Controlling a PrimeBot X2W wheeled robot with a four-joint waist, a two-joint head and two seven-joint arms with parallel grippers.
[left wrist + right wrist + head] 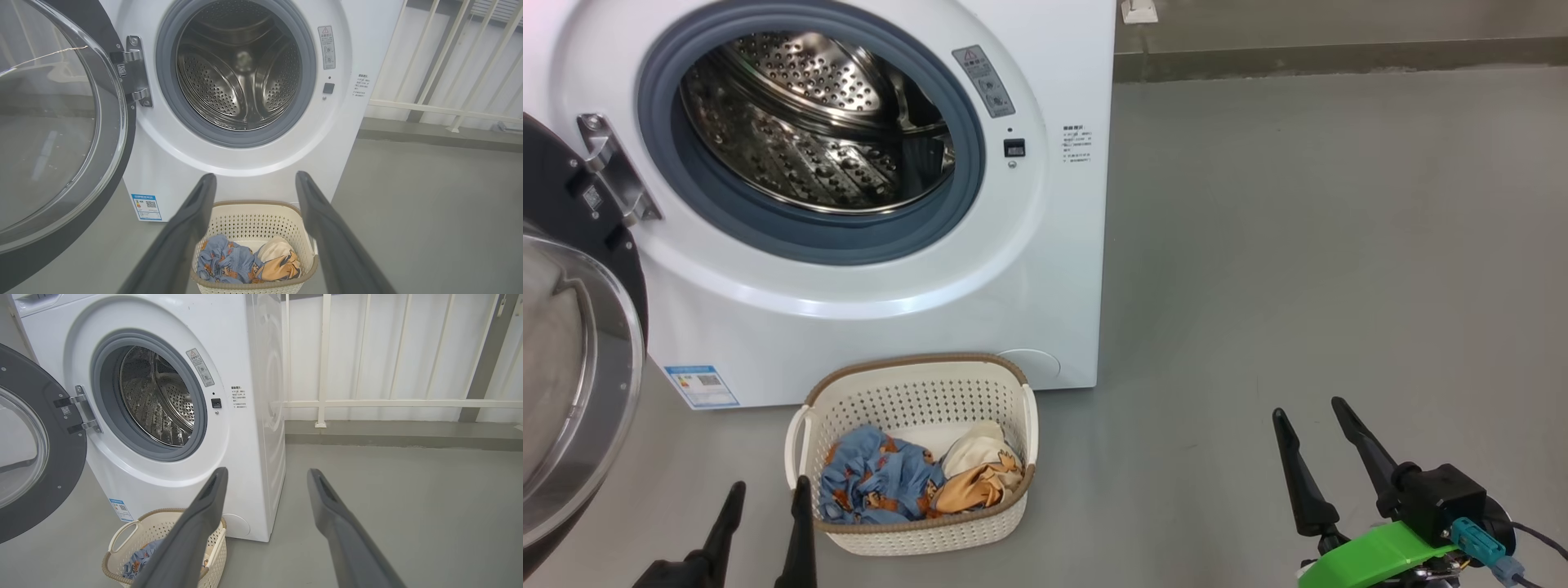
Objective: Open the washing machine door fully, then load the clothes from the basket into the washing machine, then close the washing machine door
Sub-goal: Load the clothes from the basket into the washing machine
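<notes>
The black-rimmed round glass door (572, 392) is standing open; both arms' jaws are hovering spread, empty. Loading is beginning, calling for reaching into the cream perforated basket (915, 400).

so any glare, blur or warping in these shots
Head view: sharp, evenly lit, with bright glints on the drum. Left wrist view: the door glass carries pale reflections, and the wide lens splays the railing bars. Right wrist view: the glossy side of the machine mirrors the railing; no motion blur.
</notes>
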